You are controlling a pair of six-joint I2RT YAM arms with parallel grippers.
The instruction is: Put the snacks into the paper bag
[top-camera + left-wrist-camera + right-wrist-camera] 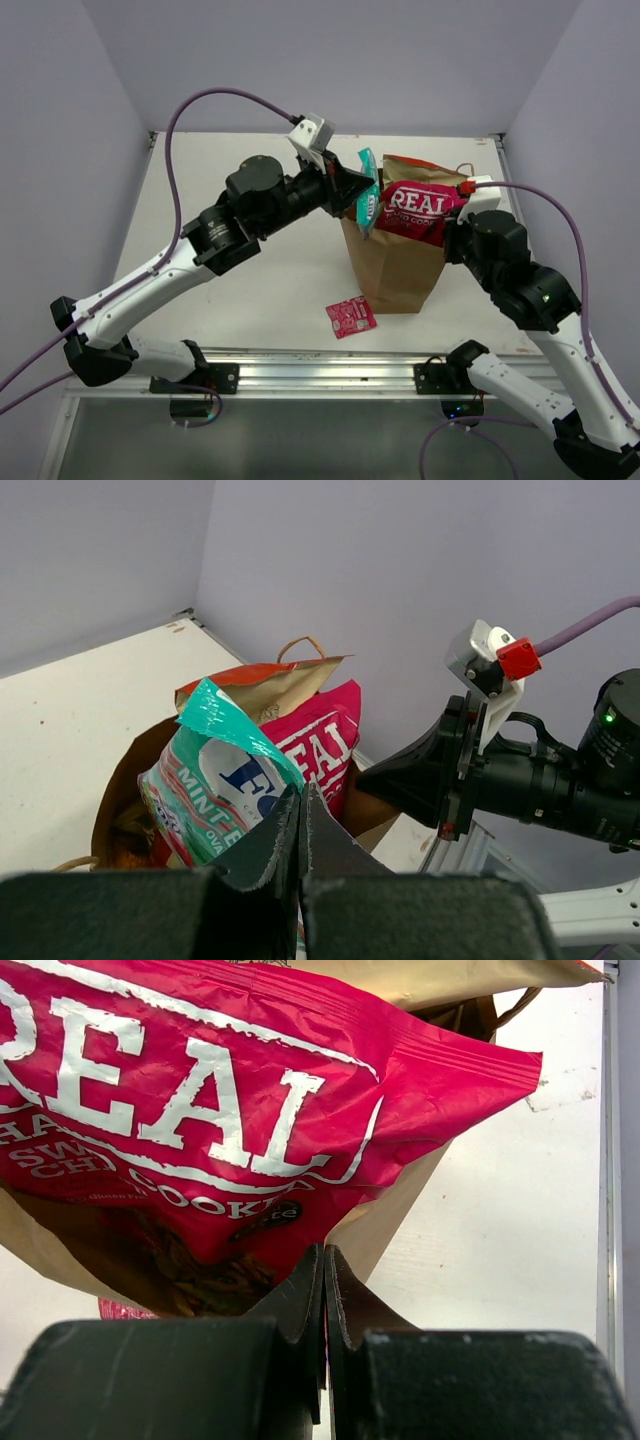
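Note:
The brown paper bag [392, 268] stands upright at mid-table. My left gripper [366, 194] is shut on the teal-green packet [368, 205] and holds it over the bag's left rim; the left wrist view shows the packet [215, 780] in the shut gripper [302, 802]. My right gripper [453, 216] is shut on the bag's right rim, beside the pink-red "REAL" packet [418, 210], which sticks out of the bag's mouth. In the right wrist view the shut gripper [325, 1260] pinches the bag's edge. The small pink-red sachet [350, 317] lies on the table in front of the bag.
A tan and orange packet [262, 685] stands at the back inside the bag [115, 790], beside a loop handle [300, 643]. The two grippers are close together over the bag's mouth. Purple walls close in the white table [230, 290].

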